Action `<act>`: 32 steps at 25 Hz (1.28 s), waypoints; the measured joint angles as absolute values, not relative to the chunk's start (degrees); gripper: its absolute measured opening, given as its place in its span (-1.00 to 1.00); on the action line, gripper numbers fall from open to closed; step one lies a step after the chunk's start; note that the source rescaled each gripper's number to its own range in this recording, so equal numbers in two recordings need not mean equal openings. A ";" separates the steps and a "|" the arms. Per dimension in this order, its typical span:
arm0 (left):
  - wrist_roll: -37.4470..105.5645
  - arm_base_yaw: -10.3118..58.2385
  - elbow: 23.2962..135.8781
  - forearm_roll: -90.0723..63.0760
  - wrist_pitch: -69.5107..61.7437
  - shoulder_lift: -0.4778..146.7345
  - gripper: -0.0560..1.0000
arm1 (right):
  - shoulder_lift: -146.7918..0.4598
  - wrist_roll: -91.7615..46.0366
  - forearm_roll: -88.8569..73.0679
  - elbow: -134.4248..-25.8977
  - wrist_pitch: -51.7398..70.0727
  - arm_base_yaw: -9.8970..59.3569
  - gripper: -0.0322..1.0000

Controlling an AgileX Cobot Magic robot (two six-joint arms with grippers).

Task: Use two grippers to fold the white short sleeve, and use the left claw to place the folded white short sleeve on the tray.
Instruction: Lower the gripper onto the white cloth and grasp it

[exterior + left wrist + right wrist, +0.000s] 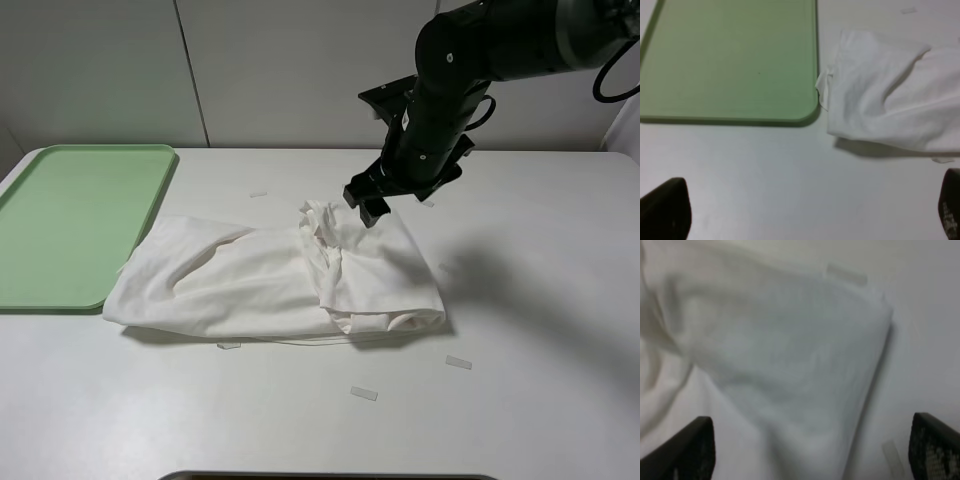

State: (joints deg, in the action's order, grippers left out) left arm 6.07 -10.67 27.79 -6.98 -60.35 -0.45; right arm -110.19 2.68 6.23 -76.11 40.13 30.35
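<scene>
The white short sleeve (270,280) lies partly folded on the white table, its right part doubled over and a bunched ridge in the middle. Its left edge touches the corner of the pale green tray (70,220). My right gripper (365,205) hangs open well above the doubled-over right part; in the right wrist view its fingers (690,450) stand wide over the cloth (780,350) with nothing between them. My left gripper (807,215) is open above bare table, near the tray corner (805,107) and the shirt's edge (890,95). The left arm is outside the exterior high view.
Small white paper strips lie on the table: three (364,393) (458,362) in front of the shirt, one (258,194) behind it. A white wall rises behind the table. A dark edge (330,476) shows at the table's front.
</scene>
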 joint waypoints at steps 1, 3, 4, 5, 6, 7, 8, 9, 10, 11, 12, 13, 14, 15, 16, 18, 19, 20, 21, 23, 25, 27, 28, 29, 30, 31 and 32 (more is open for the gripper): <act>6.07 -10.67 27.79 -6.98 -60.35 -0.45 1.00 | -109.87 2.68 6.39 -75.83 41.67 30.35 0.72; 6.07 -10.67 27.79 -6.76 -60.35 -0.45 1.00 | -109.80 2.68 6.54 -75.04 43.77 30.35 0.72; 6.07 -10.67 27.79 -6.72 -60.35 -0.45 1.00 | -109.80 2.68 6.35 -74.43 44.48 30.29 0.72; 6.07 -10.67 27.79 -6.72 -60.35 -0.45 1.00 | -109.80 2.68 5.95 -73.60 44.82 30.18 0.72; 6.07 -10.67 27.79 -6.72 -60.35 -0.45 1.00 | -109.80 2.68 5.58 -72.70 44.92 30.18 0.72; 6.07 -10.67 27.79 -6.72 -60.35 -0.45 1.00 | -109.80 2.68 5.09 -71.77 44.69 30.18 0.72; 6.07 -10.67 27.79 -6.70 -60.35 -0.45 1.00 | -109.80 2.68 4.08 -69.75 43.12 30.18 0.72; 6.07 -10.67 27.79 -6.70 -60.35 -0.45 1.00 | -109.80 2.68 4.08 -69.75 43.12 30.18 0.72; 6.07 -10.67 27.79 -6.70 -60.35 -0.45 1.00 | -109.75 2.68 3.07 -67.88 40.66 30.36 0.72; 6.07 -10.67 27.79 -6.70 -60.35 -0.45 1.00 | -109.75 2.68 2.44 -66.91 38.97 30.57 0.72; 6.07 -10.67 27.79 -6.70 -60.35 -0.45 1.00 | -109.75 2.68 1.85 -65.70 36.93 30.81 0.72; 6.07 -10.67 27.79 -6.70 -60.35 -0.45 1.00 | -109.75 2.68 1.85 -65.70 36.93 30.81 0.72; 6.07 -10.67 27.79 -6.65 -60.35 -0.45 1.00 | -109.75 2.68 1.32 -64.97 35.69 30.87 0.72; 6.07 -10.67 27.79 -6.65 -60.35 -0.45 1.00 | -109.75 2.68 0.67 -64.31 34.55 30.86 0.72; 6.07 -10.67 27.79 -6.65 -60.35 -0.45 1.00 | -109.75 2.68 0.00 -63.50 33.00 30.86 0.72; 6.07 -10.67 27.79 -6.65 -60.35 -0.45 1.00 | -109.32 2.68 -0.71 -63.36 32.39 30.86 0.72; 6.07 -10.67 27.79 -6.65 -60.35 -0.45 1.00 | -108.44 2.68 -0.70 -63.30 32.39 30.86 0.72; 6.07 -10.67 27.79 -6.65 -60.35 -0.45 1.00 | -107.61 2.68 -0.63 -63.30 32.66 30.86 0.72; 6.07 -10.67 27.79 -6.65 -60.35 -0.45 1.00 | -107.61 2.68 -0.63 -63.30 32.66 30.86 0.72; 6.07 -10.67 27.79 -6.65 -60.35 -0.45 1.00 | -103.99 2.68 0.54 -63.19 34.13 30.86 0.72; 6.07 -10.67 27.79 -6.65 -60.35 -0.45 1.00 | -101.34 2.68 1.42 -63.19 35.44 30.86 0.72; 6.07 -10.67 27.79 -6.65 -60.35 -0.45 1.00 | -96.82 2.68 2.80 -63.19 37.37 30.86 0.72; 6.07 -10.67 27.79 -6.65 -60.35 -0.45 1.00 | -94.43 2.68 3.29 -63.19 38.26 30.86 0.72; 6.07 -10.67 27.79 -6.65 -60.35 -0.45 1.00 | -92.30 2.68 3.61 -63.12 39.08 30.86 0.72; 6.07 -10.67 27.79 -6.65 -60.35 -0.45 1.00 | -89.49 2.68 3.86 -62.84 39.87 30.86 0.72; 6.07 -10.67 27.79 -6.65 -60.35 -0.45 1.00 | -89.49 2.68 3.86 -62.84 39.87 30.86 0.72; 6.07 -10.67 27.79 -6.65 -60.35 -0.45 1.00 | -87.96 2.68 4.01 -62.61 40.34 30.86 0.72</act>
State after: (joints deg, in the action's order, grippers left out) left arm 6.07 -10.67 27.79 -6.65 -60.35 -0.45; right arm -87.96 2.68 4.01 -62.61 40.34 30.86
